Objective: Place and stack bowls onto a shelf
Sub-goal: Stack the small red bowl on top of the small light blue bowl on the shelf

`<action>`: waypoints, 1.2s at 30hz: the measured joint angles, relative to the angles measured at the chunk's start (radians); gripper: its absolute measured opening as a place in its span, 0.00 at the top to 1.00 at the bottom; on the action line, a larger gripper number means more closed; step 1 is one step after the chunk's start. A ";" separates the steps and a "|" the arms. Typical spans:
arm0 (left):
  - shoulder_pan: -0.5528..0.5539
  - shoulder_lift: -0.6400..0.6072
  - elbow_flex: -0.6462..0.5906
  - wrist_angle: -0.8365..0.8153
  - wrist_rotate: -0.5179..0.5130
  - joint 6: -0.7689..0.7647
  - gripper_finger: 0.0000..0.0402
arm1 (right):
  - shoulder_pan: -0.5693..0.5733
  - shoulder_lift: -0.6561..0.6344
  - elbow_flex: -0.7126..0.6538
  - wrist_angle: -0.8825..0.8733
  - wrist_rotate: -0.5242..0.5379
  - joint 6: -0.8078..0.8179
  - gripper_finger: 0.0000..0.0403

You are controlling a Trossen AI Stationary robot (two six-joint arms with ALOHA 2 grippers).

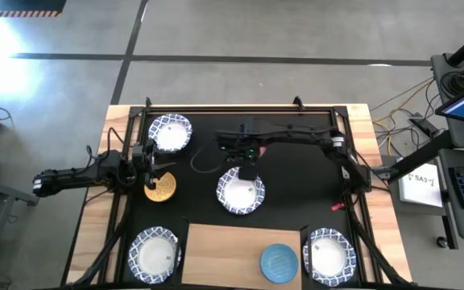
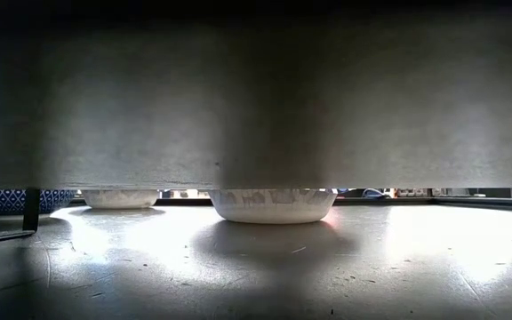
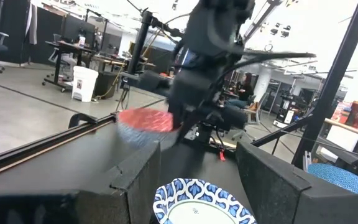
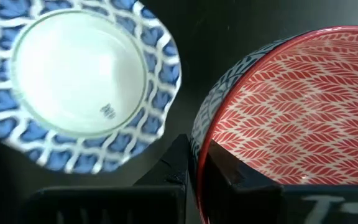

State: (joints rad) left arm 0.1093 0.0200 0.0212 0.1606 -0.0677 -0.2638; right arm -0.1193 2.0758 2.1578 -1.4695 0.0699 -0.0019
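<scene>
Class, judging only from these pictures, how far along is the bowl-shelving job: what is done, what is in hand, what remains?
Done: one plain blue bowl sits on the flat light-wood shelf board. In hand: the right claw grips the rim of a red patterned bowl above the black mat, near the middle white bowl with a blue patterned rim. Left: four such white bowls and the yellow-gold bowl by the left claw remain off the shelf.

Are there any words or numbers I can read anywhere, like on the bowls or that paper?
No text reads clearly anywhere.
White paper on the side desk: dark handwriting, too blurred to read.
White bowl with the blue rim: small grey mark inside, too small to read.
Right gripper, shut on the red bowl: pale lettering on its body, cut off and unreadable.
Blue bowl on the shelf: no writing.
</scene>
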 joint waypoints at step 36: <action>0.000 0.000 0.000 0.000 0.000 0.000 0.52 | 0.788 -0.456 -0.502 0.546 0.058 0.716 0.97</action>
State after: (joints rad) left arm 0.1089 0.0203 0.0212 0.1605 -0.0678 -0.2638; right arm 0.6688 1.6203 1.6562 -0.9233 0.1281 0.7139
